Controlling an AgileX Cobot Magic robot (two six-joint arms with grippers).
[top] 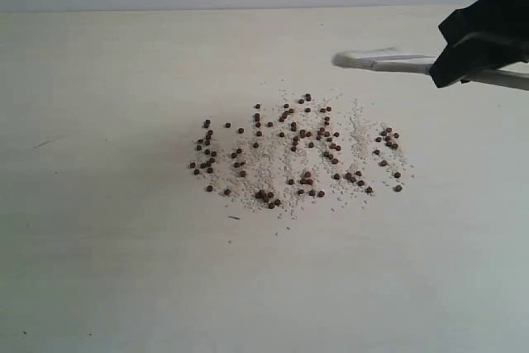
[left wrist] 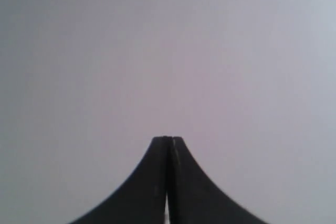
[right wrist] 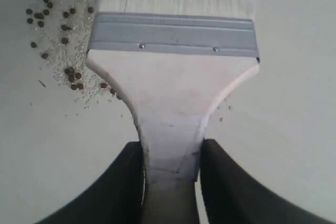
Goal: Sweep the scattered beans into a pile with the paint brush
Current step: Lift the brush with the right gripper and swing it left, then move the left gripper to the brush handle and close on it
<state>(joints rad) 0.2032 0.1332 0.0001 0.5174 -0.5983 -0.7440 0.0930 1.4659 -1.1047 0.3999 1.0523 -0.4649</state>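
Gripping the paint brush (top: 387, 60) by its cream-white handle, the right gripper (top: 473, 54) came in from the right edge of the exterior view. Its black fingers were clamped on either side of the narrow part of the handle, clear as day in the right wrist view. There the right gripper (right wrist: 171, 149) squeezed the paint brush (right wrist: 173, 77) just below where the handle flared out to the silver ferrule. The pale bristles fanned away from the camera. The brush lay nearly level, bristle end pointing toward the left of the exterior view. It sat beyond the far right corner of the spread, and the bristles were blurred. Whether they touched the table (top: 124, 270) could not be told.

And the beans (top: 304, 133)? Scattered wide across the middle of the table, dark reddish-brown dots in a loose band, with fine white grains (top: 359, 134) dusted among them. Not heaped, just small clusters here and there. In the right wrist view some of the beans (right wrist: 68, 72) and white grains (right wrist: 79, 56) lay beside one corner of the ferrule, a few right by the handle's shoulder.

The left gripper (left wrist: 169, 182) was pressed closed with nothing between its tips, facing a plain pale surface.
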